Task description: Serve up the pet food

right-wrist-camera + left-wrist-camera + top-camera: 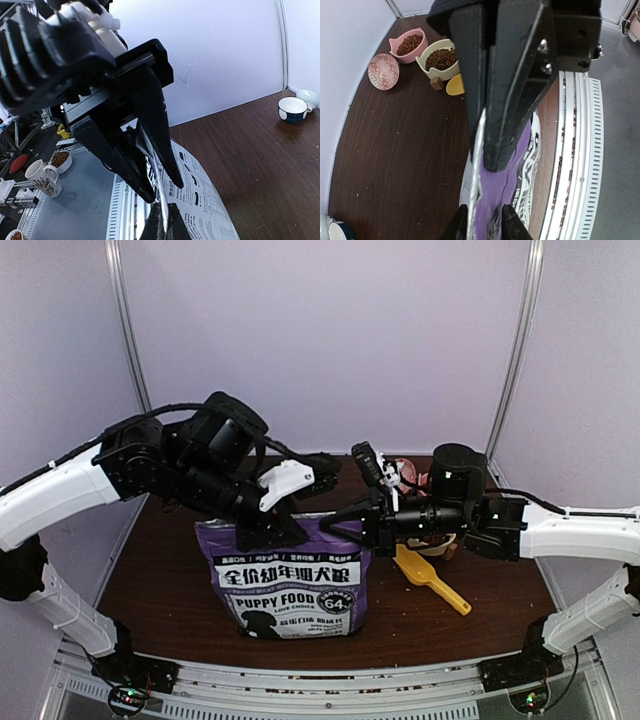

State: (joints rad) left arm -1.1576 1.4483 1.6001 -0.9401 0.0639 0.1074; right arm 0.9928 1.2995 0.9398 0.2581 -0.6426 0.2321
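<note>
The purple printed bag (290, 590) stands upright at the table's middle front. My right gripper (352, 523) is shut on the bag's silver top edge; the right wrist view shows its tips (161, 222) pinched on that edge. My left gripper (285, 530) is over the same edge, just left of the right one. Its fingertips (484, 225) stand apart, one each side of the seam, but it is mostly shut. The pet food shows as brown kibble in a pink bowl (410, 44) and a cream bowl (440, 59) at the right. The yellow scoop (430, 578) lies beside the bag.
A red patterned dish (383, 71) sits near the bowls at the back right. Two small white and blue bowls (292, 107) stand at the table's far left corner. The metal rail (570, 165) runs along the near edge, close to the bag.
</note>
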